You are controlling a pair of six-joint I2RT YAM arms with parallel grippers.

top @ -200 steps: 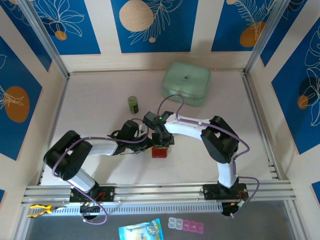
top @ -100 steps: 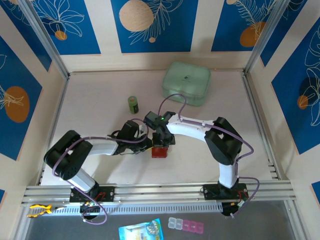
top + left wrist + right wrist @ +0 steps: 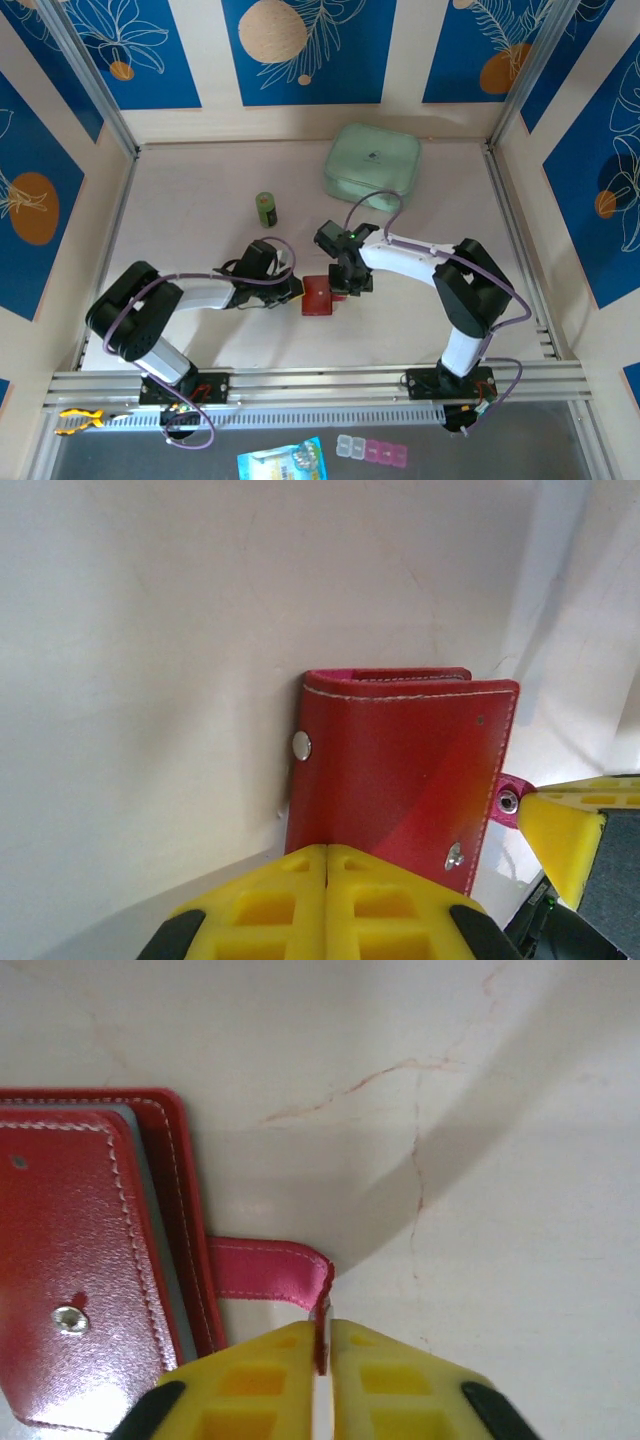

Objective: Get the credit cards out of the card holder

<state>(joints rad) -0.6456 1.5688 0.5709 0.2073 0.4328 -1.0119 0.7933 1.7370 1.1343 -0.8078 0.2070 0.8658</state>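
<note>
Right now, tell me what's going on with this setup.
Two robot arms are working on a small flat red card holder that lies folded on the pale table. The left gripper is shut, and its yellow fingers rest at the holder's edge, apparently pinning it. The right gripper is shut on the holder's pink-red snap strap, which is unsnapped and drawn out to the side. No card has been pulled out yet.

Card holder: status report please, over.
Left gripper shut on card holder edge. Right gripper shut on its strap, unsnapped. Holder folded closed. Green bottle, mint case well apart.
</note>
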